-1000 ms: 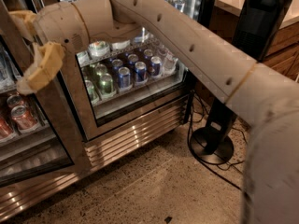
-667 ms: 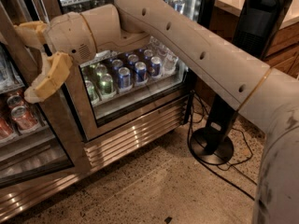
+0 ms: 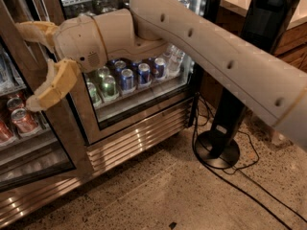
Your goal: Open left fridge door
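Note:
The left fridge door (image 3: 64, 123) is at the far left, clear glass in a wide bronze-brown frame, with red cans (image 3: 21, 120) behind it. My gripper (image 3: 28, 67) is at the door's right frame edge, at mid height. It is open: one tan finger (image 3: 34, 30) is above and the other (image 3: 53, 86) below, spread across the frame. My pale arm (image 3: 206, 47) reaches in from the right, across the twin right door (image 3: 139, 87) that shows silver-blue cans.
A black stand with a round base (image 3: 218, 150) is right of the fridge, with cables (image 3: 254, 181) trailing over the speckled floor. A wooden counter (image 3: 293, 37) is at the back right. A metal vent grille (image 3: 139, 138) runs under the doors.
My gripper has shifted a little right and lower in view along the door frame. It stays open. The arm now covers more of the right door.

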Available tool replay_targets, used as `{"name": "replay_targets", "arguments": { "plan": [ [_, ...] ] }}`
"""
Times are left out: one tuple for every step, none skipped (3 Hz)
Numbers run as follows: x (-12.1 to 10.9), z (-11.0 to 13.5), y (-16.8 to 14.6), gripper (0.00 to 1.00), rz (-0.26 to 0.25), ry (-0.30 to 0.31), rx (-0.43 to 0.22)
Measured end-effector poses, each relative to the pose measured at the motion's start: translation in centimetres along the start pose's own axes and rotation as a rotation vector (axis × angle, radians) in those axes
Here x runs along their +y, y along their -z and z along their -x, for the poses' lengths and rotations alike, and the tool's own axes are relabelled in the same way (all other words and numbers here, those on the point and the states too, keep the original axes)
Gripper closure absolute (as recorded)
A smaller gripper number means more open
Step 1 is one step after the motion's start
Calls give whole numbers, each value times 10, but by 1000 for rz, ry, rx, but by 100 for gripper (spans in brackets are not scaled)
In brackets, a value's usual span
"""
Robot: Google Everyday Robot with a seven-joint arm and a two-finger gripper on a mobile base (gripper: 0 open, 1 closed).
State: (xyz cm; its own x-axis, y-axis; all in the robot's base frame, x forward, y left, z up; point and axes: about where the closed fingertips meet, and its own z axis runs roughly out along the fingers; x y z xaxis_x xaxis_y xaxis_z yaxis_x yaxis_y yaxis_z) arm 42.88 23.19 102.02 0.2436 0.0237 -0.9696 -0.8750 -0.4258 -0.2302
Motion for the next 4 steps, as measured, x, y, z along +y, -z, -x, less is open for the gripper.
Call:
{"name": "replay_targets", "arguments": {
  "plan": [
    [1, -22, 24, 0, -101, -32, 43],
    [0, -15, 14, 0, -62, -17, 51],
    [1, -15, 17, 0, -62, -17, 51],
    [1, -6, 13, 0, -79, 6, 60]
  ]
}}
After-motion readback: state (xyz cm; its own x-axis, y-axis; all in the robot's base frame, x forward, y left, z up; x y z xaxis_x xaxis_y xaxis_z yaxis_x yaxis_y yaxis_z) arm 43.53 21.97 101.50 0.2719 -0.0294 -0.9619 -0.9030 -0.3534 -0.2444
